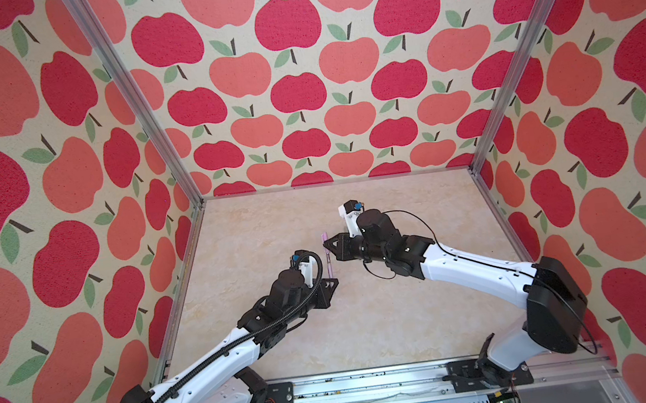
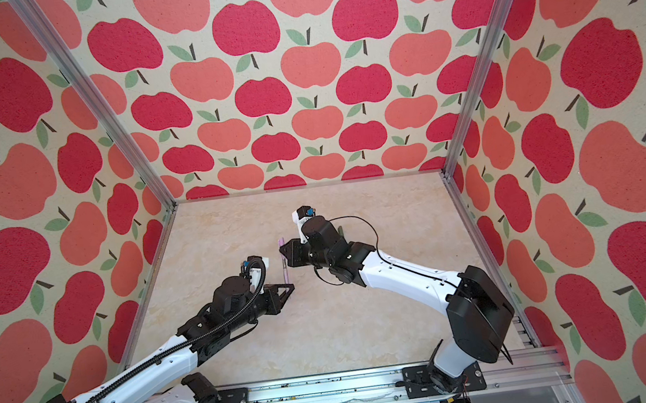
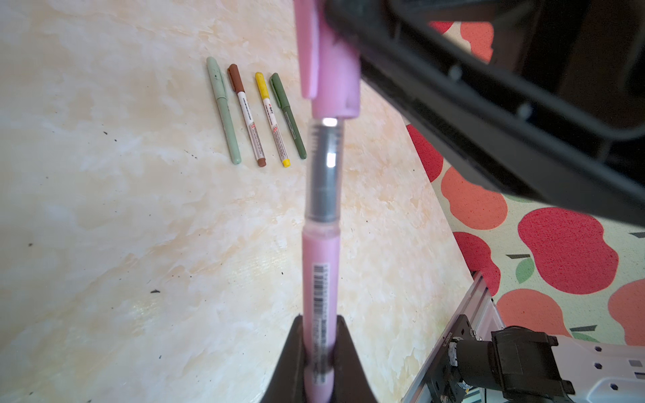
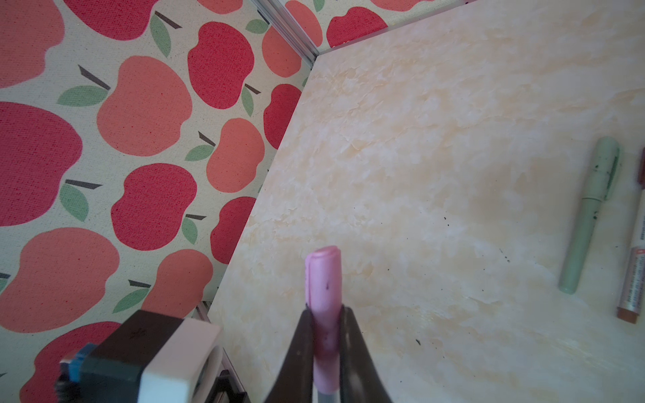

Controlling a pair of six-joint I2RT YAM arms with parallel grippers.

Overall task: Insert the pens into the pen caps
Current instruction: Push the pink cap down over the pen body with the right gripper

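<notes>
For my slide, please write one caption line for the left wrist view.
Left end effector holds the pink pen, its tip inside the pink cap; four capped pens lie on the table.

- Pink pen (image 3: pixel 319 279): tip hidden inside pink cap (image 3: pixel 331 87); butt end cut by frame edge; blurred close-up.
- Pink cap: top cut off in left wrist view.
- Brown-capped pen (image 4: pixel 633 279): partly cut by frame edge in right wrist view.
- Both top views: pen/cap joint too small to tell.

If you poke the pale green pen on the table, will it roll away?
Maybe a bit: the pale green pen is round, lying flat on the smooth table. Its cap seems to have a clip, which might stop it soon. It looks stiff, so it shouldn't bend.
</notes>
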